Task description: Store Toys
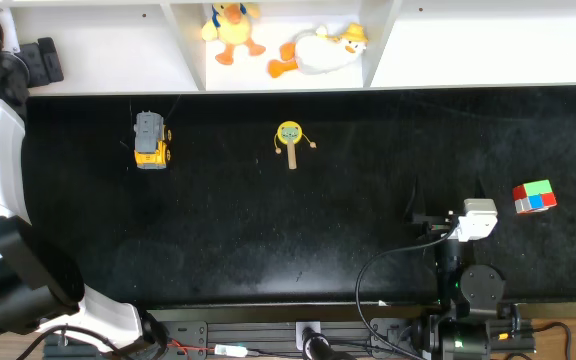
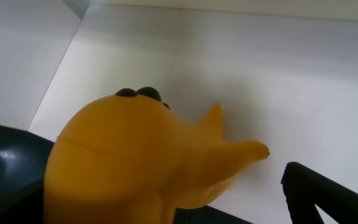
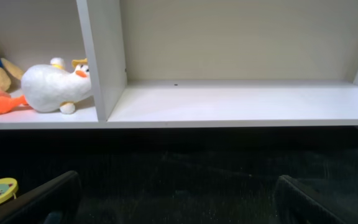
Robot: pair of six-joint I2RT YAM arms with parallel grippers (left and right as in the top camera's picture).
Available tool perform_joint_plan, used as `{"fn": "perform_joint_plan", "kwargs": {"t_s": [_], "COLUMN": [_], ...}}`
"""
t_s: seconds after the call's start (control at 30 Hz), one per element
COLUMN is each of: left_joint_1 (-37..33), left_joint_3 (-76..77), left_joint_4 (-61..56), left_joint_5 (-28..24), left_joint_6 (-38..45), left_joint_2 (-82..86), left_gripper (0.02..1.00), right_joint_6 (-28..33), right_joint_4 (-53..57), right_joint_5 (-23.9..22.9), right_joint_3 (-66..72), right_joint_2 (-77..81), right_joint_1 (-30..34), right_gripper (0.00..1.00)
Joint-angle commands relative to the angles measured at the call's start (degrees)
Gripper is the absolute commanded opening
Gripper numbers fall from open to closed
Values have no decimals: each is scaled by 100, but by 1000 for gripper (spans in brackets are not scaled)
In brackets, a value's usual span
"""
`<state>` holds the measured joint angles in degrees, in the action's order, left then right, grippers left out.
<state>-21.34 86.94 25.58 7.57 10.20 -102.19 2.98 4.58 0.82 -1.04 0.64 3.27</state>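
Because the job is to put the toys away, your left pincer [image 1: 44, 60] is up at the far left, poking into the left box of the white shelf [image 1: 98, 78]; an orange toy [image 2: 135, 168] sits right up close to it, with the shelf's back wall and corner behind, so this looks like the spot where that toy is meant to live; the pincer is wide open, not squeezing the toy. Next along, the little yellow truck [image 1: 150, 140] stands on the black mat [image 1: 368, 220], in front of that same left box; it is not put away yet. In the middle box, the yellow duck [image 1: 230, 25] and the white duck [image 1: 318, 48] rest side by side; they look done. In front of them on the mat lies the round toy on a stick [image 1: 290, 140], flat, its handle pointing toward the arms' side; the handle looks easy to grab. Over on the right, your right pincer [image 3: 178, 186] is well above the mat, wide open with nothing in it, facing the right box; that makes it ready for a grab. Farthest right sits the colour cube [image 1: 534, 197], alone on the mat and near that arm, so I think it is the right arm's next toy.
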Motion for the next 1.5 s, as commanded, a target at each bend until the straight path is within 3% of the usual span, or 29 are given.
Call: {"fn": "perform_joint_plan", "kwargs": {"t_s": [0.03,0.37,0.63,0.9,1.1,1.27,1.5], "left_joint_1": [22,20,22,74,999,1766,1987], "left_joint_3": [-48,-791,-2280,-3906,-4503,-4535,-4533], "left_joint_4": [24,-179,-592,-584,-361,-448,-1123], "left_joint_5": [4,2,-33,-885,-997,-671,-577], "left_joint_6": [-72,-70,-175,-634,-1025,-1381,-1672], "left_joint_2": [101,822,1985,3438,3672,3432,2398], "left_gripper": [998,998,998,998,998,998,998], "right_joint_6": [-24,-24,-24,-24,-24,-26,-24], "right_joint_4": [-20,-20,-20,-20,-20,-20,-20], "right_joint_5": [-44,-44,-44,-44,-44,-44,-44], "right_joint_3": [76,76,76,76,76,76,76], "right_joint_2": [-39,-39,-39,-39,-39,-39,-39], "right_joint_1": [-24,-24,-24,-24,-24,-24,-24], "right_gripper": [996,996,996,996,998,996,993]}}
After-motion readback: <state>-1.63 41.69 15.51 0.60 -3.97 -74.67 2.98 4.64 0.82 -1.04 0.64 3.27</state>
